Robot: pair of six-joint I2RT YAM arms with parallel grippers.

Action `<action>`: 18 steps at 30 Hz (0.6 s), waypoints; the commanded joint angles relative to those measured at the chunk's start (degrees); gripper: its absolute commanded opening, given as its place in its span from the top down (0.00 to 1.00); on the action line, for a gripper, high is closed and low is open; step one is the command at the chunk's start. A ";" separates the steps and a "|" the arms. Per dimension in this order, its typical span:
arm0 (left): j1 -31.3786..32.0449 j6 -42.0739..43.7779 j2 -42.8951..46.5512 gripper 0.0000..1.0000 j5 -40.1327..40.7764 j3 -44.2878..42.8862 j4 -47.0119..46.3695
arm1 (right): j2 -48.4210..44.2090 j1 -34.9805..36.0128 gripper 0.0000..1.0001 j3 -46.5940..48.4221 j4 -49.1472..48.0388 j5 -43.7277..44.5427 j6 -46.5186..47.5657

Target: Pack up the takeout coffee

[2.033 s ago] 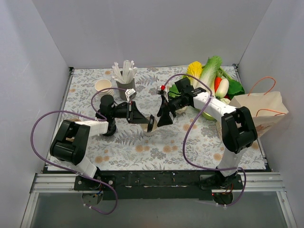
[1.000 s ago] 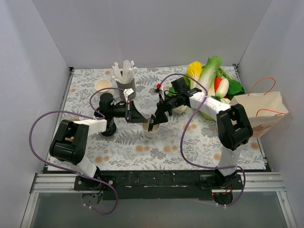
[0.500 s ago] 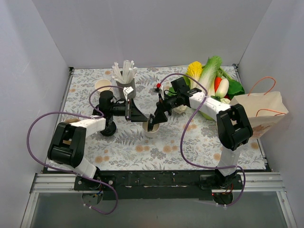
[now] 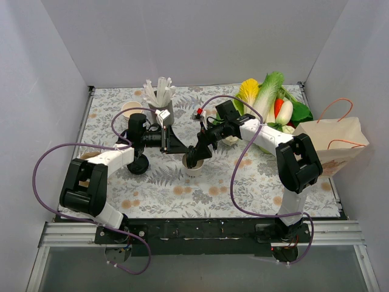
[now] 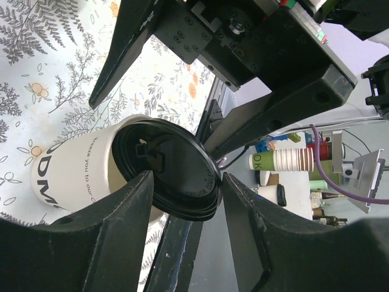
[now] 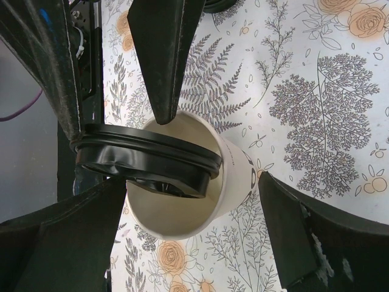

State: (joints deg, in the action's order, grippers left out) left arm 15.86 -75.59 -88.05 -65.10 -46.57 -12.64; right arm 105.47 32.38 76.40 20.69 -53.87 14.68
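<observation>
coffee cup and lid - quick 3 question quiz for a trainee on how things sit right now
1. True or false: the black lid is pressed flat and sealed onto the coffee cup.
2. Where is the paper bag? A) behind the left arm B) at the far right, beside the vegetables C) under the cup
3. How many hands have fingers at the cup?
Key: 1 false, the lid sits tilted, the cup's mouth open under it. 2 B. 3 two, the left hand and the right hand.
</observation>
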 commanded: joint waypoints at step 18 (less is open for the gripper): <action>-1.00 5.19 5.34 0.53 5.16 -1.68 6.40 | -2.38 0.75 0.03 2.26 -2.23 1.22 -1.58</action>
State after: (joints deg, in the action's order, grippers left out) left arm 15.40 -71.92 -86.00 -60.97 -46.57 -7.38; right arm 105.32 32.77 76.40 20.16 -52.47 13.63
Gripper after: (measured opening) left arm 0.471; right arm 0.970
